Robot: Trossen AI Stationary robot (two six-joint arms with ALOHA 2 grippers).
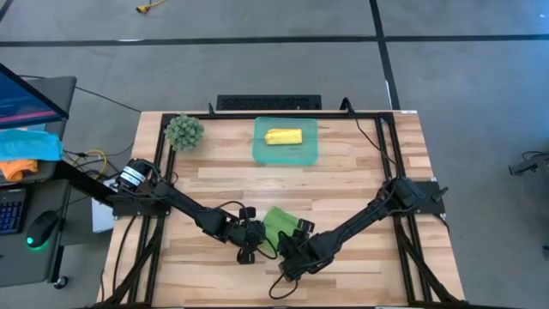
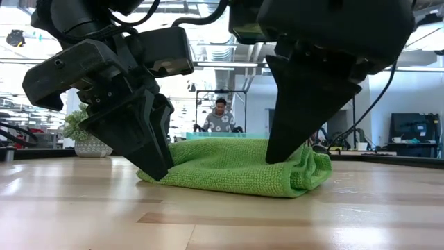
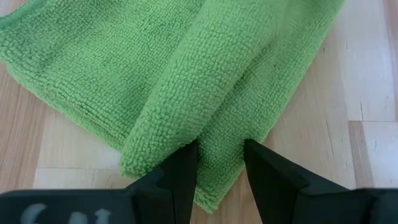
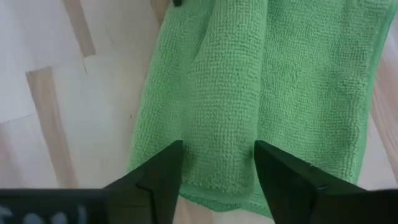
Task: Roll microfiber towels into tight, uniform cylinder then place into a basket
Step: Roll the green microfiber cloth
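I have both arms down on the green towel (image 1: 276,221), which lies partly folded on the table (image 1: 360,172), on the near side of the basket (image 1: 286,153) and well apart from it.

My left gripper (image 3: 219,155) sits at the towel's left end. Its fingers (image 3: 183,171) stand part open around a flatter layer of the cloth; a raised fold lies beside the left finger, though I cannot tell whether the cloth is truly pinched. In the low view this gripper (image 2: 156,170) has its tips on the table right at the towel's edge.

My right gripper (image 4: 217,155) is at the towel's other end, jaws wide apart, with a ridge of cloth running between the fingers (image 4: 165,168). From the low view its dark tip (image 2: 277,156) presses down onto the thick rolled side of the towel (image 2: 236,167).

The yellow towel (image 1: 283,136) is already rolled and lies inside the basket, near its far wall. A potted green plant (image 1: 184,131) stands just left of the basket. Beyond the table, behind the basket, a person (image 2: 220,117) is visible in the room.
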